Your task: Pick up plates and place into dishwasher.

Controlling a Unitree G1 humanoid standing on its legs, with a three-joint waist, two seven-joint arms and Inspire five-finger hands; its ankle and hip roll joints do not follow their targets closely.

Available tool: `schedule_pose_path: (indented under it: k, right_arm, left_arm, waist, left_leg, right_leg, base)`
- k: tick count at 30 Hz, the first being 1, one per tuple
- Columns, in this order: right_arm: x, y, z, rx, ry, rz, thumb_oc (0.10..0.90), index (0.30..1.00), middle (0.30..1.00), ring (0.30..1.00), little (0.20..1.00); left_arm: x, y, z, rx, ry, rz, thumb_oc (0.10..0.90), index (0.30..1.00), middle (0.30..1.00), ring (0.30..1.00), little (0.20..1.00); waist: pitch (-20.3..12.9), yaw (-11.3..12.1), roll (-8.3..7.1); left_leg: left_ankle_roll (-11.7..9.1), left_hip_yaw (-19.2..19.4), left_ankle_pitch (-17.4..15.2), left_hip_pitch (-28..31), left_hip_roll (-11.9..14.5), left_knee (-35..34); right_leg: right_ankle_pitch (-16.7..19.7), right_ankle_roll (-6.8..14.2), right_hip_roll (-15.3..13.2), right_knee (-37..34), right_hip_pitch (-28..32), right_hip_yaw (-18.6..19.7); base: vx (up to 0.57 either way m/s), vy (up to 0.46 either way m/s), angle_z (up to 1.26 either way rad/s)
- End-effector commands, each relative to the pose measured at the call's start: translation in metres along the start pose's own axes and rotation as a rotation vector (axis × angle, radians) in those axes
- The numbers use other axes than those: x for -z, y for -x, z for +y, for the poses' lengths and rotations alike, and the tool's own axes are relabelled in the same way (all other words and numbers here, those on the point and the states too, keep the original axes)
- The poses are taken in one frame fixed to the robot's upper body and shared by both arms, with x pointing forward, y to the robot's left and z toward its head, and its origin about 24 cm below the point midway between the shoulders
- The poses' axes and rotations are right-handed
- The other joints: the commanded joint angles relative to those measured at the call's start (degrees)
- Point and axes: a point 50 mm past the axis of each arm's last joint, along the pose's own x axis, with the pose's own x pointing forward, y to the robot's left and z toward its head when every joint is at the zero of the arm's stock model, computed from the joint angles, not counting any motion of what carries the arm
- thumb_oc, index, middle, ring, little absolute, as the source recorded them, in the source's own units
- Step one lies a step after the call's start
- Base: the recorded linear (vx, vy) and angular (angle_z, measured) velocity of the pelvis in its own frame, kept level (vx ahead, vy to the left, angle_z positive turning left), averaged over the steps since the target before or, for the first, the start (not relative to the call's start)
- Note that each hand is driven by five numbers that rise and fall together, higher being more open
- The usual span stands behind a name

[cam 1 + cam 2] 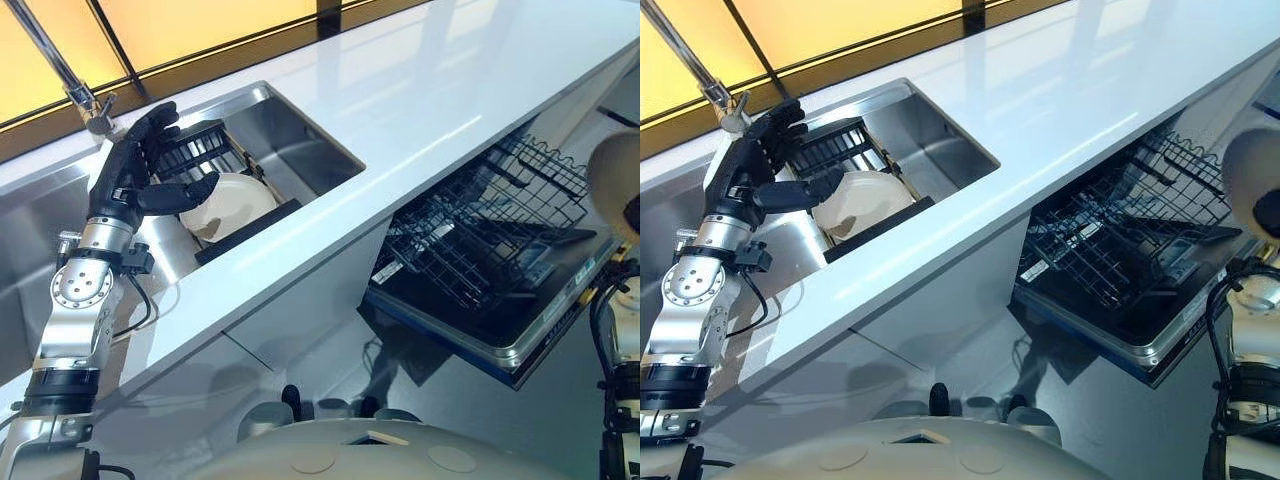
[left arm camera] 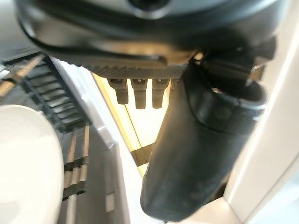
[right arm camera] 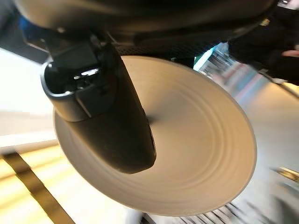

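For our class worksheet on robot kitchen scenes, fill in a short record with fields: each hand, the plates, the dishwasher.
left hand: open left hand raised over the steel sink, thumb near the plate
right hand: right hand, thumb pressed on a cream round plate, holding it
plate in sink: cream plate lying flat in a black dish rack
dishwasher: open, black wire dishwasher rack pulled out, no plates visible in it

Sink set in the counter at left, holding a rack with a plate in front. Open dishwasher below the counter at right.
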Motion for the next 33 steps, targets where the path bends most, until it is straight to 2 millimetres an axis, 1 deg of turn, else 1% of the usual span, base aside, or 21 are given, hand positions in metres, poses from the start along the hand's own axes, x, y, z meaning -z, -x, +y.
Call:
schedule_pose_path:
  k: [1, 4, 7, 10, 13, 14, 16, 18, 23, 27, 30, 33]
  right_arm:
    - [-0.072, -0.048, -0.056, 0.201, 0.088, -0.254, 0.1, 0.3, 0.3, 0.3, 0.2]
    - [-0.073, -0.063, -0.069, 0.25, 0.115, -0.176, 0.1, 0.3, 0.3, 0.3, 0.2]
    - [-0.077, -0.074, -0.078, 0.291, 0.117, -0.117, 0.1, 0.3, 0.3, 0.3, 0.2]
    - [-0.078, -0.081, -0.082, 0.318, 0.144, -0.081, 0.1, 0.3, 0.3, 0.3, 0.2]
    - [-0.081, -0.086, -0.087, 0.327, 0.191, -0.06, 0.1, 0.3, 0.3, 0.3, 0.2]
    - [-0.085, -0.088, -0.091, 0.342, 0.214, -0.058, 0.1, 0.3, 0.3, 0.3, 0.2]
    - [-0.089, -0.09, -0.092, 0.344, 0.215, -0.059, 0.1, 0.3, 0.3, 0.3, 0.2]
    - [-0.097, -0.091, -0.094, 0.356, 0.209, -0.072, 0.1, 0.3, 0.3, 0.3, 0.2]
    - [-0.116, -0.093, -0.089, 0.339, 0.209, -0.127, 0.1, 0.3, 0.3, 0.3, 0.2]
    - [-0.124, -0.095, -0.078, 0.255, 0.257, -0.147, 0.1, 0.3, 0.3, 0.3, 0.2]
    - [-0.122, -0.095, -0.068, 0.186, 0.343, -0.154, 0.1, 0.3, 0.3, 0.3, 0.2]
    - [-0.112, -0.095, -0.06, 0.104, 0.389, -0.116, 0.1, 0.3, 0.3, 0.3, 0.2]
  left_arm:
    - [-0.059, -0.022, 0.028, -0.049, -0.023, -0.268, 0.8, 0.9, 0.9, 0.9, 0.9]
    - [-0.066, -0.028, 0.03, -0.039, -0.017, -0.306, 0.8, 0.9, 0.9, 0.9, 0.9]
    - [-0.074, -0.032, 0.033, -0.031, -0.008, -0.332, 0.8, 0.9, 0.9, 0.9, 0.9]
    - [-0.074, -0.032, 0.034, -0.019, 0.001, -0.329, 0.8, 0.9, 0.9, 0.9, 0.9]
    - [-0.072, -0.031, 0.033, -0.009, 0.001, -0.324, 0.8, 0.9, 0.9, 0.9, 0.9]
    - [-0.073, -0.031, 0.032, -0.007, -0.005, -0.33, 0.8, 0.9, 0.9, 0.9, 0.9]
    - [-0.075, -0.031, 0.032, -0.006, -0.003, -0.335, 0.8, 0.9, 0.9, 0.9, 0.9]
    - [-0.078, -0.031, 0.033, -0.006, -0.011, -0.349, 0.8, 0.9, 0.9, 0.9, 0.9]
    - [-0.082, -0.033, 0.033, -0.009, -0.015, -0.366, 0.8, 0.9, 0.9, 0.9, 0.9]
    - [-0.083, -0.035, 0.033, -0.021, -0.013, -0.378, 0.8, 0.9, 0.9, 0.9, 0.9]
    - [-0.084, -0.037, 0.031, -0.017, -0.014, -0.386, 0.8, 0.9, 0.9, 0.9, 0.9]
    - [-0.087, -0.039, 0.03, -0.004, -0.019, -0.391, 0.8, 0.9, 0.9, 0.9, 0.9]
  waist:
    - [0.3, 1.7, 0.32]
    - [3.2, 2.8, 0.87]
    - [5.7, 3.7, 1.44]
    - [7.0, 4.6, 2.02]
    - [8.1, 5.0, 2.71]
    - [9.0, 5.2, 3.07]
    - [9.6, 5.3, 3.35]
    - [10.6, 5.3, 3.69]
    - [12.0, 5.1, 4.26]
    - [12.5, 4.9, 4.32]
    - [12.7, 5.0, 4.26]
    - [13.0, 5.1, 4.2]
  left_leg:
    - [-0.6, -1.9, -7.1, -0.4, -0.9, 4.6]
    - [-1.8, -3.3, -6.4, -4.8, -0.6, 7.8]
    - [-2.7, -4.1, -5.8, -8.1, -0.2, 10.0]
    - [-3.3, -4.8, -5.6, -9.8, 0.1, 11.3]
    - [-3.8, -5.5, -5.3, -11.0, 0.2, 12.1]
    - [-4.0, -5.9, -5.2, -12.1, 0.3, 12.8]
    - [-4.1, -6.2, -5.1, -13.1, 0.3, 13.4]
    - [-4.0, -6.5, -5.0, -14.6, 0.3, 14.2]
    - [-3.6, -6.1, -4.8, -16.9, 0.1, 15.0]
    - [-3.4, -5.8, -4.6, -17.7, 0.0, 15.4]
    - [-3.3, -5.5, -4.4, -18.0, 0.0, 15.5]
    - [-3.3, -5.4, -4.2, -18.5, 0.1, 16.1]
  right_leg:
    - [-10.4, -1.2, 2.9, 15.1, -5.2, -1.9]
    - [-11.4, -2.3, 2.7, 17.7, -7.7, -2.8]
    - [-12.2, -3.1, 2.4, 19.4, -9.6, -3.6]
    - [-12.9, -3.6, 2.2, 20.7, -10.3, -4.1]
    - [-13.6, -3.9, 1.9, 22.0, -11.3, -4.5]
    - [-13.8, -4.0, 1.7, 23.0, -12.2, -4.5]
    - [-14.0, -4.1, 1.6, 23.9, -13.3, -4.4]
    - [-14.0, -4.2, 1.4, 25.1, -15.2, -4.1]
    - [-13.5, -4.3, 1.7, 25.6, -17.9, -3.1]
    - [-12.8, -4.1, 2.0, 25.1, -18.7, -2.2]
    - [-12.7, -4.1, 2.0, 24.9, -18.7, -1.9]
    - [-12.5, -4.1, 1.9, 25.3, -18.8, -1.8]
  base:
    - [-0.06, -0.164, 0.35]
    - [-0.1, -0.162, 0.39]
    - [-0.06, -0.153, 0.25]
    - [0.03, -0.13, 0.21]
    - [0.04, -0.095, 0.16]
    - [-0.01, -0.069, 0.09]
    - [-0.04, -0.064, 0.14]
    - [-0.06, -0.052, 0.17]
    - [-0.02, -0.007, 0.03]
    - [-0.01, 0.009, -0.08]
    - [0.01, 0.008, -0.03]
    - [0.0, 0.0, 0.0]
